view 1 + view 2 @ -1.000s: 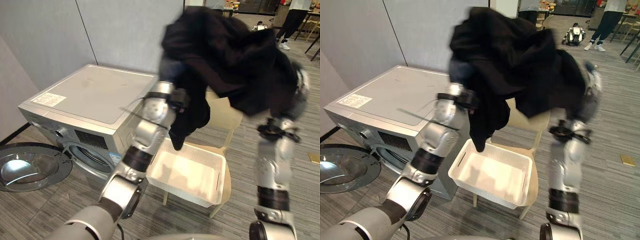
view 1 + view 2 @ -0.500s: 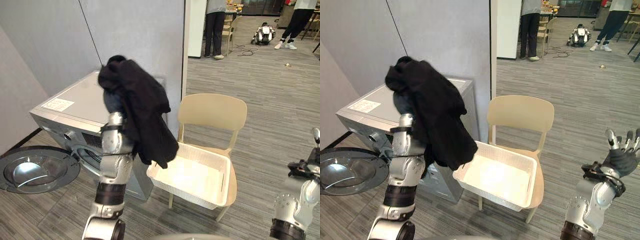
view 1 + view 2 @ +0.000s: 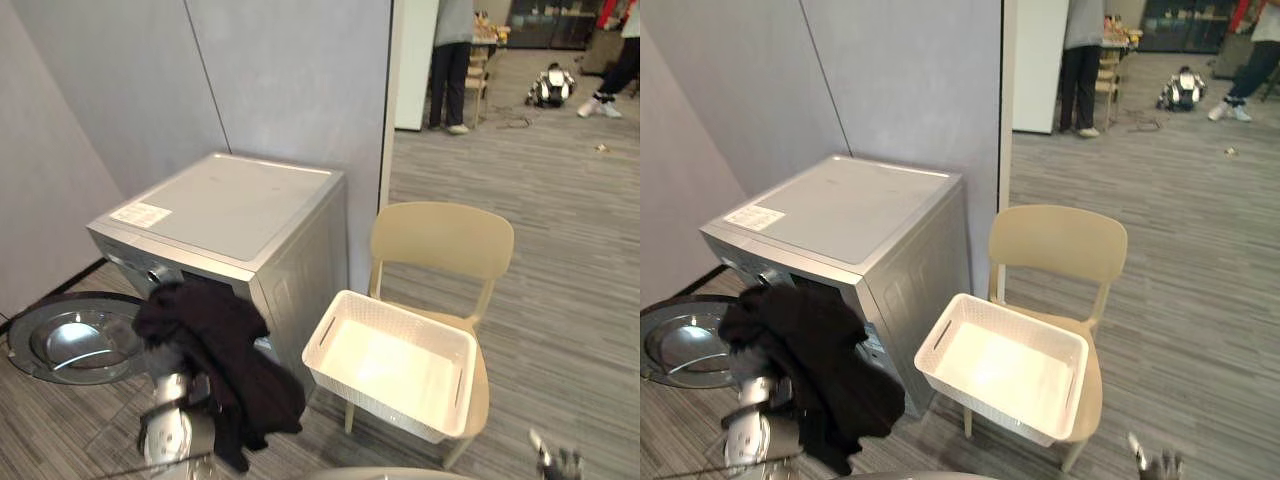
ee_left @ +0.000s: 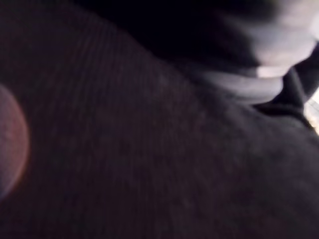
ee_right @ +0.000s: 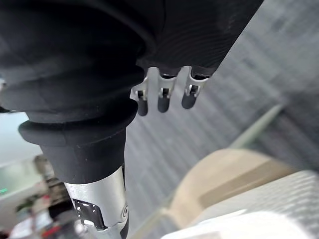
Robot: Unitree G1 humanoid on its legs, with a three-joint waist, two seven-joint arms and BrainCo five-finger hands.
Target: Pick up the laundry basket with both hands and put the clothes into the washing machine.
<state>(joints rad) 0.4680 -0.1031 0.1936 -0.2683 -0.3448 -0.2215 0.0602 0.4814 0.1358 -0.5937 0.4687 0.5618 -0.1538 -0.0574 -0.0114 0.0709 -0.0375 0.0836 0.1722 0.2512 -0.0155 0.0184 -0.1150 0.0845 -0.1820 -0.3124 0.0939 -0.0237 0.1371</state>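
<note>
black garment [image 3: 215, 365] drapes the left hand [image 4: 259, 82] at 7 o'clock, in front of the silver washing machine [image 3: 230, 205]; that hand's finger state cannot be told. round door [image 3: 70, 340] lies open at 9 o'clock. right hand [image 5: 163, 99], fingers straight, holds nothing. white laundry basket [image 3: 330, 335] sits on a beige chair [image 3: 440, 240] at 5 o'clock, on grey plank floor [image 3: 560, 250] by a grey wall [image 3: 280, 80].

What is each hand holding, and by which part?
The black garment drapes over the left hand; its grip is hidden. The right hand holds nothing.

Black clothes [image 3: 220, 360], white basket [image 3: 395, 362], beige chair [image 3: 440, 240], silver-grey washing machine [image 3: 230, 195], grey-striped floor [image 3: 565, 250].
</note>
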